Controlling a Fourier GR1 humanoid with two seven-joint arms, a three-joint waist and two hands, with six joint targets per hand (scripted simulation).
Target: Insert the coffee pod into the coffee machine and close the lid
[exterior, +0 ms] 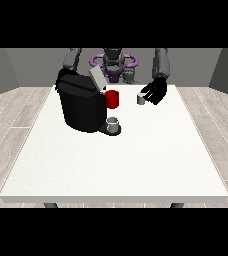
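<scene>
A white tabletop stands on pale plank flooring. Near its far edge, the hand at the view's right curls around a grey coffee pod.

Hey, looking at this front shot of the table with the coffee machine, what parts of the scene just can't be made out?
- Robot hand at the view's left: hidden in the front view behind the coffee machine.
- Pod chamber under the raised lid: too small to see inside.
- Small grey object at the robot hand at the view's right: partly covered by that hand, too small to identify; how the hand meets it is unclear.
- Inside of the grey cup and red part: too small.
</scene>
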